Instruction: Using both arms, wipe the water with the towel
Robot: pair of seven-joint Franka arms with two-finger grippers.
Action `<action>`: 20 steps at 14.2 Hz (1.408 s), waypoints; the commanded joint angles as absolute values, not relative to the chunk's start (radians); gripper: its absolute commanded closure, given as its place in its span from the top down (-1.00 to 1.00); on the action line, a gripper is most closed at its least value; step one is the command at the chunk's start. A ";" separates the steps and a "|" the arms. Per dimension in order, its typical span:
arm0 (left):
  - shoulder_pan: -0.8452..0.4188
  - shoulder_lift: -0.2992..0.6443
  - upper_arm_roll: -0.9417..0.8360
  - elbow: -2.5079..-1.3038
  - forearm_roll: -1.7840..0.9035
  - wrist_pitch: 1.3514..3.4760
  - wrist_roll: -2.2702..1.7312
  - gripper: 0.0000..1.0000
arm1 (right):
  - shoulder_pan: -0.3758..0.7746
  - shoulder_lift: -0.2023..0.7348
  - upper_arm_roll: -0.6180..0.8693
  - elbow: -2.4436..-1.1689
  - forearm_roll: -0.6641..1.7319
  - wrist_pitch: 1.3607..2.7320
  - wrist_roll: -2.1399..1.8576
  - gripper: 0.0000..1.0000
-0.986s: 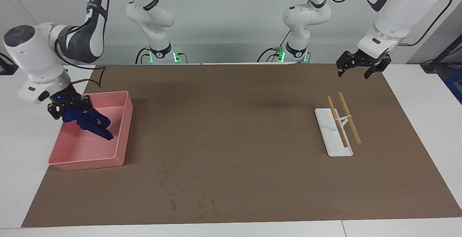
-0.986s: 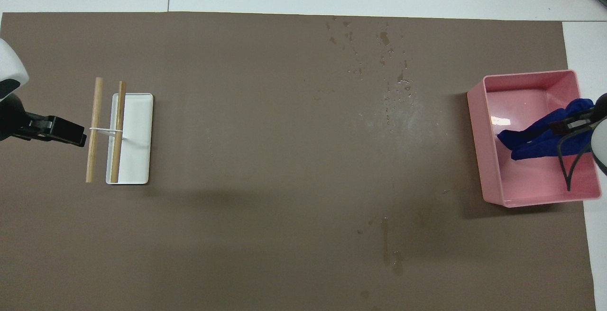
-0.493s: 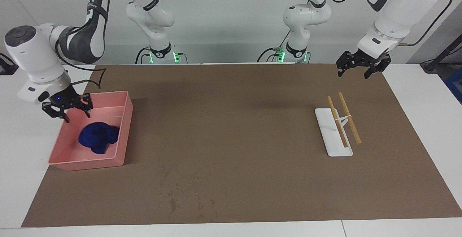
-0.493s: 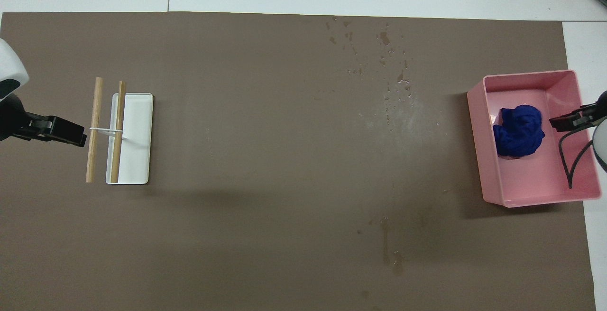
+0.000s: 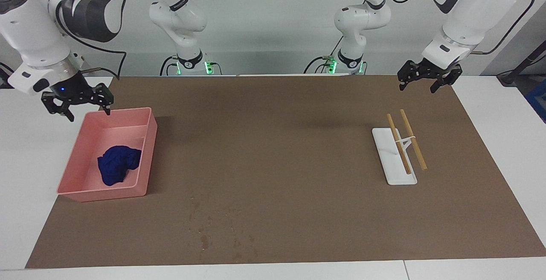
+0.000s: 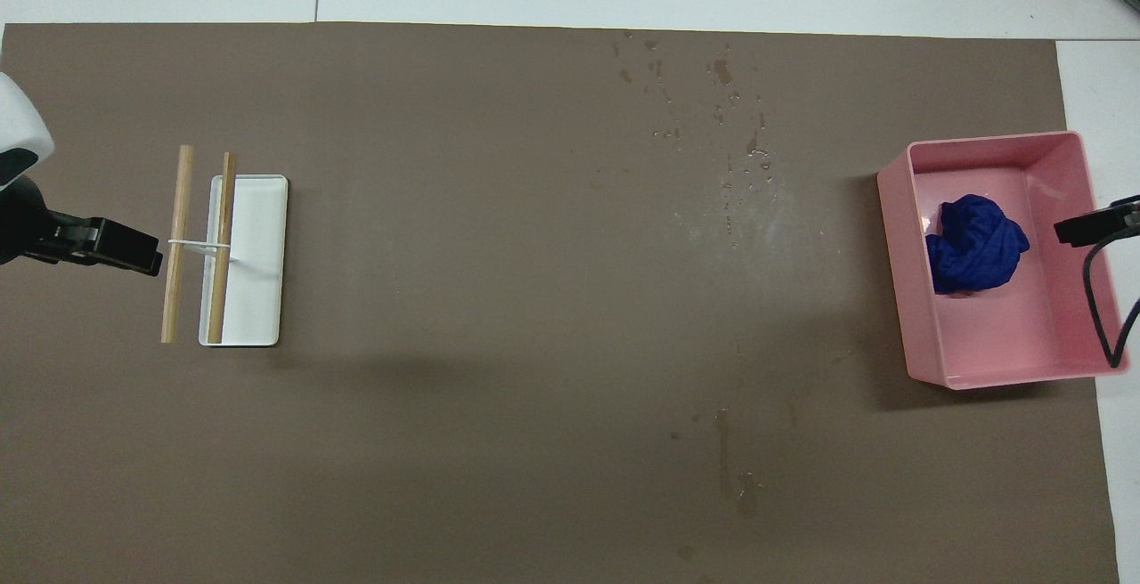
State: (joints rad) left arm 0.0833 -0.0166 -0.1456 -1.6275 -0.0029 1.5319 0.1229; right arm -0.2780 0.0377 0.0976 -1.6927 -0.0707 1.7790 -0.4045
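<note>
The navy towel (image 5: 118, 164) (image 6: 974, 244) lies crumpled in the pink tray (image 5: 144, 154) (image 6: 899, 246) at the right arm's end of the table. My right gripper (image 5: 77, 105) (image 6: 1097, 226) hangs open and empty above the tray's outer edge, clear of the towel. Water (image 5: 204, 228) (image 6: 726, 148) shows as scattered droplets and dark specks on the brown mat, farther from the robots than the tray, with another small patch of water (image 6: 735, 468) nearer the robots. My left gripper (image 5: 426, 80) (image 6: 125, 250) waits open in the air at the left arm's end.
A white plate (image 5: 392, 173) (image 6: 263, 299) lies toward the left arm's end, with two wooden sticks (image 5: 406, 141) (image 6: 200, 241) tied by a white band resting across it. The brown mat (image 5: 277, 143) covers most of the table.
My right gripper opened and let the towel drop into the pink tray, then rose. The left arm has not moved.
</note>
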 commanded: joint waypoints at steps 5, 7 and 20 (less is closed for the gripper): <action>0.080 -0.043 -0.140 -1.654 -0.005 1.531 0.133 1.00 | -0.279 0.011 0.245 -1.687 -0.078 1.727 -0.117 1.00; 0.080 -0.043 -0.140 -1.654 -0.005 1.531 0.133 1.00 | -0.279 0.008 0.271 -1.680 -0.077 1.700 -0.089 1.00; 0.080 -0.043 -0.140 -1.654 -0.005 1.531 0.133 1.00 | -0.279 -0.072 0.305 -1.675 0.020 1.615 -0.002 1.00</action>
